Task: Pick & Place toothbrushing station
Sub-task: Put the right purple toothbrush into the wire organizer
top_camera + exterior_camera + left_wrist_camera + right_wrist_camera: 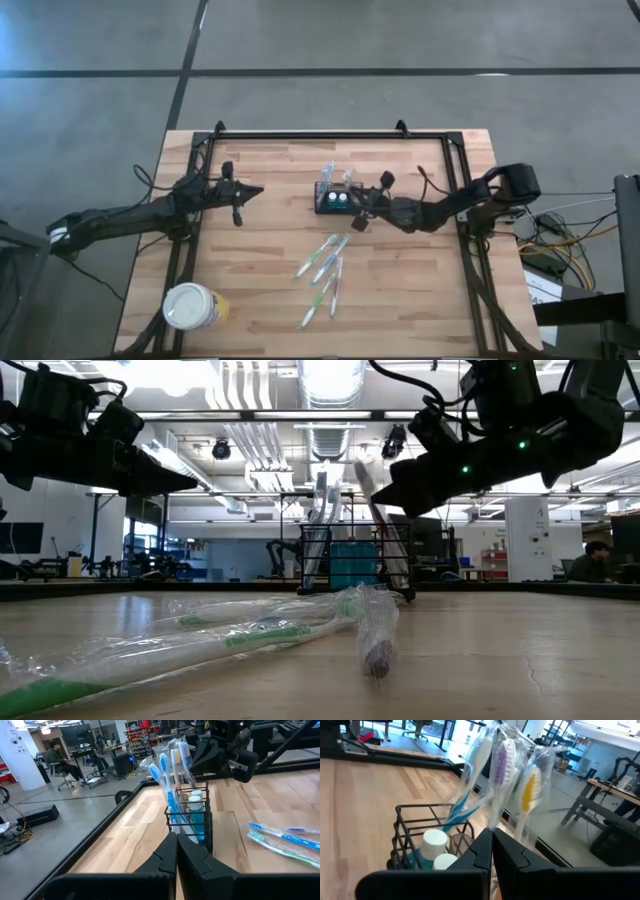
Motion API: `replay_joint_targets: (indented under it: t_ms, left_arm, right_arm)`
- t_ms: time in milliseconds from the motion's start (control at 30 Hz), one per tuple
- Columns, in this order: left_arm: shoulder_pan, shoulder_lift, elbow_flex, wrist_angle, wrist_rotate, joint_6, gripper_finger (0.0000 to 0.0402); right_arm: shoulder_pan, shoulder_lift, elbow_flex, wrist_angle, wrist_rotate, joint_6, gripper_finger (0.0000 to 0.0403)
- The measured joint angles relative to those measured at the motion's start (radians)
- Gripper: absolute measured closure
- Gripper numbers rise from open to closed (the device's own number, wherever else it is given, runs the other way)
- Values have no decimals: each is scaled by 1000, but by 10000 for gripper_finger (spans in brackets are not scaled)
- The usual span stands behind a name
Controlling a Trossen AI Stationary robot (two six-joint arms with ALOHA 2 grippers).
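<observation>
Beside the toothbrushing station (335, 200), right hand (362, 222) closed, empty; left hand (258, 190) closed, apart; caddy's contents partly hidden.

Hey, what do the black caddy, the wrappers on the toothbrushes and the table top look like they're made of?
Caddy: thin black wire, probably coated metal; you see through its open grid sides.
Wrappers: clear, crinkly, glossy plastic film, the brushes showing through.
Table top: light wood planks with visible grain and seams, matte finish, inside a black frame.
</observation>
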Motion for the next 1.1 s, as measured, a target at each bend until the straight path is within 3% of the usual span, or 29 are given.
replay_joint_targets:
  t_ms: [433, 667, 1100]
  left_arm:
    - [0, 0, 0, -4, 0, 0, 394]
    - [0, 0, 0, -4, 0, -2, 394]
    - [0, 0, 0, -4, 0, 3, 394]
  right_arm:
    - [71, 16, -2, 50, 107, -26, 395]
    - [110, 22, -22, 42, 221, -2, 395]
    - [118, 22, -66, 38, 218, 82, 394]
